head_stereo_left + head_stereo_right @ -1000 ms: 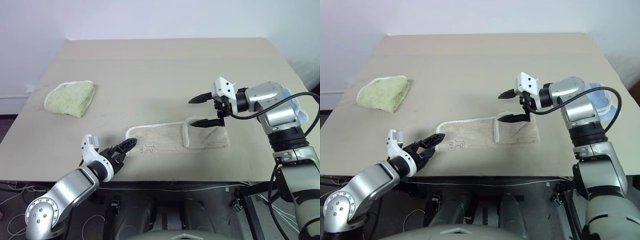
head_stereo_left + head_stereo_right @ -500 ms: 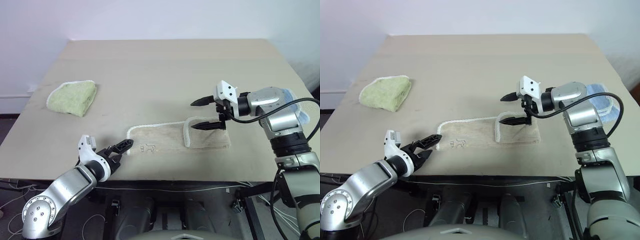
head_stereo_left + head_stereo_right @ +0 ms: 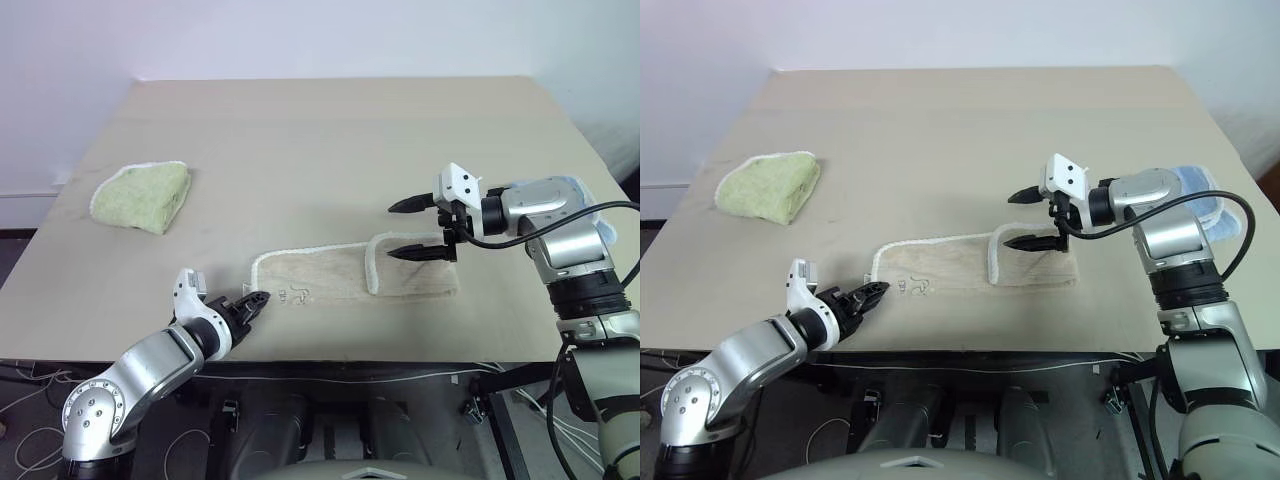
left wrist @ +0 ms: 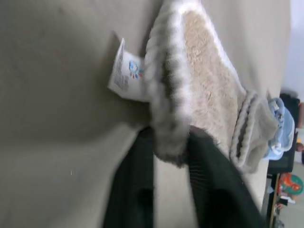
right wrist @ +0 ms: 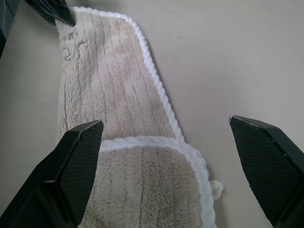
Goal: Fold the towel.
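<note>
The beige towel [image 3: 320,278] lies flat near the table's front edge, with its right end folded back over itself. My left gripper [image 3: 255,300] is at the towel's front left corner and is shut on the white-edged corner [image 4: 167,137]. A small white tag [image 4: 126,73] sticks out beside that grip. My right gripper [image 3: 397,230] hovers open just above the folded right end, one finger over the fold's white seam [image 5: 142,142] and the other over bare table. A dark logo [image 5: 73,45] shows near the left corner.
A folded light green towel [image 3: 142,196] rests at the table's left side. A light blue cloth [image 3: 1196,196] lies at the right edge behind my right arm. The table [image 3: 330,140] stretches bare beyond the towel; its front edge runs just under my left gripper.
My left gripper, open before, has closed on the towel's front left corner. The right gripper stays open in about the same place.
</note>
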### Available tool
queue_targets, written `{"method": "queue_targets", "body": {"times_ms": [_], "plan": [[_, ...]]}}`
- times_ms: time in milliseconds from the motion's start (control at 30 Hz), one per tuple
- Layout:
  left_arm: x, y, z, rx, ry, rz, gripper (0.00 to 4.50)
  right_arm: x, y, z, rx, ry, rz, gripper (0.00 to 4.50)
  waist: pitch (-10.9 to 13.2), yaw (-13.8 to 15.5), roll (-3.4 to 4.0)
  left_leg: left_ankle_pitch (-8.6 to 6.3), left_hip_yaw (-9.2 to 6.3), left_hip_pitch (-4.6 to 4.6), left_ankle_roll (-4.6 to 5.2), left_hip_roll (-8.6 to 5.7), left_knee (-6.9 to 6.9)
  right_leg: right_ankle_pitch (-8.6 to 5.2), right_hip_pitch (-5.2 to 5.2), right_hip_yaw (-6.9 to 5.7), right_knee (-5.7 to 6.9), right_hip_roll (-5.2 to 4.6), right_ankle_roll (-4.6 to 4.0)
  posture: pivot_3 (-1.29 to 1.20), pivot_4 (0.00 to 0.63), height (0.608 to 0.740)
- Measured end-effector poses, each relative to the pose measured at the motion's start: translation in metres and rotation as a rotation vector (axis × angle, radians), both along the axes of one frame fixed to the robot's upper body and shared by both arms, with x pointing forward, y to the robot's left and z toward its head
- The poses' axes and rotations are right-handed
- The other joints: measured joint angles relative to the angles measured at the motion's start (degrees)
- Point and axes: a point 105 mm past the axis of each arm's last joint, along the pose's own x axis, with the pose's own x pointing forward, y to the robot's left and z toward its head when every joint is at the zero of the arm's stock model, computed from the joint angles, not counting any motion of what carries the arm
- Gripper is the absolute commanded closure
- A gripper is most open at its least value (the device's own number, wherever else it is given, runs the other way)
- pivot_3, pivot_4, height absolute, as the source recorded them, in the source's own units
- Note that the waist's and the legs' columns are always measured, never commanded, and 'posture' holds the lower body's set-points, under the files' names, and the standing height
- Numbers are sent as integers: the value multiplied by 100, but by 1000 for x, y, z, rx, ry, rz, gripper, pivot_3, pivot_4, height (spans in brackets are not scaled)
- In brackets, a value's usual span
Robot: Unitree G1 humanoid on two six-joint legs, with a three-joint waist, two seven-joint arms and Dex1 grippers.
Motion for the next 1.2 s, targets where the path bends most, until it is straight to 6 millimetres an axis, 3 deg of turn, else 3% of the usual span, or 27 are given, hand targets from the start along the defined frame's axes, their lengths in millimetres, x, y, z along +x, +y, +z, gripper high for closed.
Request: {"method": "queue_targets", "body": {"times_ms": [200, 400, 567, 667, 767, 967, 1200], "plan": [[3, 11, 2, 43, -17, -9, 4439, 0, -1, -1, 2, -4, -10, 0, 0, -2, 0, 0, -1, 0, -1, 1, -6, 0, -6, 0, 2, 1, 0, 0, 150, 740], [7, 14, 37, 108, -217, -202, 4439, -3, -1, 0, 1, 1, -10, 0, 2, -8, 1, 0, 0, -2, -1, 0, -11, -1, -12, 2, -1, 2, -1, 0, 150, 740], [16, 51, 49, 212, -215, -286, 4439, -3, -10, 9, 23, 5, -48, 0, 5, -8, 4, 0, -2, -5, -2, 1, -26, -3, -31, 2, 5, 4, -5, 0, 150, 740], [23, 54, 73, 249, -279, -374, 4439, -2, -13, 12, 29, -4, -61, 0, 8, -1, 0, 0, -3, -8, -2, 1, -23, -4, -36, 0, -3, 3, -6, 0, 150, 740], [26, 39, 89, 267, -338, -516, 4439, -2, -14, 12, 39, -2, -76, 0, 10, -6, 4, -1, -1, -8, -1, -3, -25, -3, -35, 2, -9, -1, -4, 0, 150, 740], [41, 14, 92, 227, -367, -677, 4439, -3, -17, 16, 49, -16, -104, 0, 10, -13, 2, 13, -5, -76, -21, -1, -21, 11, -101, 1, 22, 2, 19, 0, 150, 740], [58, -36, 108, 182, -460, -858, 4439, -6, -28, 17, 67, -18, -166, 0, 11, -10, 1, 26, -5, -95, -38, -2, -16, 13, -115, 0, 20, 2, 22, 0, 150, 740]]}}
